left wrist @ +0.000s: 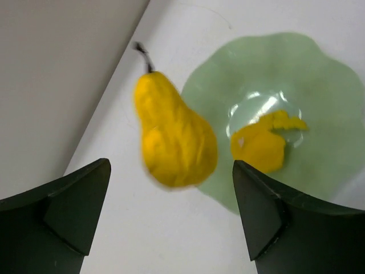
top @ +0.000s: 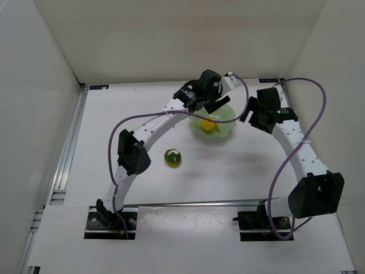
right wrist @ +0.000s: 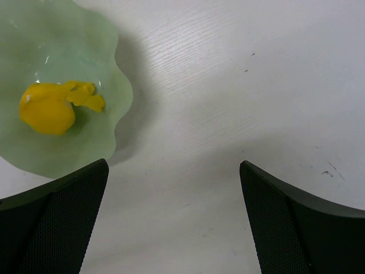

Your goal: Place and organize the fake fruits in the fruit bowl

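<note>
The pale green fruit bowl (top: 227, 130) sits at the table's far middle. The curved yellow-orange piece (top: 208, 124) lies in it and also shows in the left wrist view (left wrist: 259, 145) and the right wrist view (right wrist: 48, 108). My left gripper (top: 214, 104) hovers over the bowl's far-left rim, open (left wrist: 171, 185). The yellow pear (left wrist: 174, 140), slightly blurred, is below the open jaws and touches neither, overlapping the bowl's rim (left wrist: 325, 85). The round green-and-yellow fruit (top: 173, 157) lies on the table left of the bowl. My right gripper (top: 251, 114) is open and empty (right wrist: 174, 171), just right of the bowl (right wrist: 111, 80).
White walls enclose the table at the back and on both sides; the left gripper works close to the back wall (left wrist: 51, 74). Purple cables loop above both arms (top: 308, 85). A metal rail (top: 71, 142) runs along the left edge.
</note>
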Tool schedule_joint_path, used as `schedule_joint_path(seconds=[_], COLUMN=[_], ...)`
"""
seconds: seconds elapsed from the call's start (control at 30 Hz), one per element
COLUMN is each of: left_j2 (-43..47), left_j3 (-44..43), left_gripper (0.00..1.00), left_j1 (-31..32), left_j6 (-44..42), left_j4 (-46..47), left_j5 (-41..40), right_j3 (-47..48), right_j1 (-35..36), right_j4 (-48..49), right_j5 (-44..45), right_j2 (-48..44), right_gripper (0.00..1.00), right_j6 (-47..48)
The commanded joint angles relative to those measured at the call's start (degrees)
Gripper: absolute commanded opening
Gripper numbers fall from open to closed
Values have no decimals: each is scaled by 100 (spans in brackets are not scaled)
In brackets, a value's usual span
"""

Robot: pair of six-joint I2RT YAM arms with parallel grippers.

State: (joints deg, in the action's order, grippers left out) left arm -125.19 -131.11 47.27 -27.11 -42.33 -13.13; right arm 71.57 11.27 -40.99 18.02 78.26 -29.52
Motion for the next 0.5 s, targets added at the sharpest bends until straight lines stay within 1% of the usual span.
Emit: schedule_joint_path(seconds=[0.0, 0.07, 0.13, 0.2, 0.23, 0.27, 0.3, 0.33, 0.37, 0.4, 0.43, 0.47], left_j2=[-366, -366, -165, 274, 458, 886, 1117, 1328, 1722, 1908, 2093, 2277], left_j3=[-896, -1065, -1066, -874, -568, -374, -154, 240, 435, 646, 866, 1346], left_gripper=[100, 100, 100, 100, 100, 100, 100, 100, 100, 100, 100, 100], left_j1=[-16, -16, -68, -217, -287, -375, -463, -681, -814, -955, -1243, -1394], left_j6=[241, 355, 548, 707, 881, 979, 1093, 1277, 1357, 1445, 1446, 1507], left_j4=[259, 321, 462, 462, 462, 462, 462, 462, 462, 462, 410, 409], left_j5=[-418, -480, -560, -560, -560, -560, -507, -507, -507, -559, -560, -612], right_j3=[76, 76, -63, -134, -135, -204, -205, -205, -266, -266, -266, -266], right_j1=[-11, -11, 164, 314, 506, 630, 762, 1094, 1280, 1490, 1927, 2167], right_j4=[389, 513, 697, 820, 821, 873, 874, 961, 962, 1057, 1137, 1137], right_j5=[-35, -176, -264, -518, -597, -676, -764, -913, -1001, -1115, -1221, -1326], right_j2=[-92, -266, -398, -399, -399, -399, -399, -399, -321, -320, -120, -5], right_gripper=[100, 100, 100, 100, 100, 100, 100, 100, 100, 100, 100, 100], right_j6=[235, 385, 630, 833, 1016, 1105, 1193, 1351, 1439, 1536, 1711, 1808])
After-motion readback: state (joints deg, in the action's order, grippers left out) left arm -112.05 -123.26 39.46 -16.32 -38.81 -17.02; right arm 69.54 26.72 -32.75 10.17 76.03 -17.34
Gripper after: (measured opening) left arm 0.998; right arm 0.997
